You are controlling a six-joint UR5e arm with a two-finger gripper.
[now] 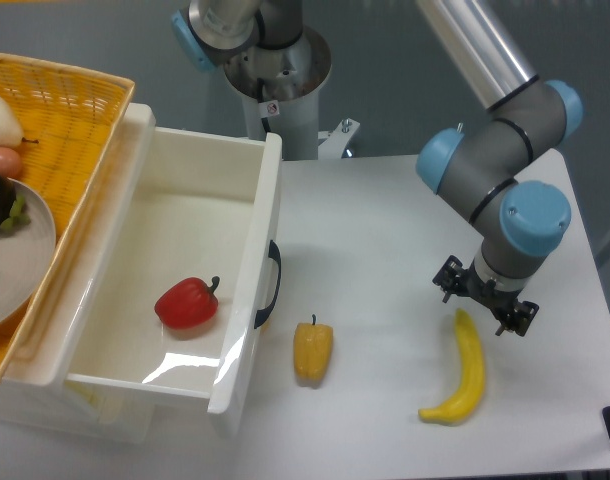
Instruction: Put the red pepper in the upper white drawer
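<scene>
**Pepper in the drawer, my gripper empty over the table**

From the fixed camera, the one view I have: the red pepper lies on the floor of the upper white drawer, toward the front, its dark stem pointing at the front panel with the curved handle. The drawer stands pulled open. Nothing of mine touches the pepper.

My gripper hangs well apart from the drawer, on the far right of the table, just above the upper tip of the banana. My fingers are spread apart and hold nothing; they do not touch the banana. The yellow-orange pepper rests on the table just beside the drawer front, between the drawer and the banana. At the left edge sits the yellow woven basket, with a plate and some fruit partly in view.

As I judge it, the placing itself is done: the pepper sits inside the right drawer and I am clear of it. What remains is to go on down to the banana and grasp it. Closing the drawer is not asked for.
</scene>
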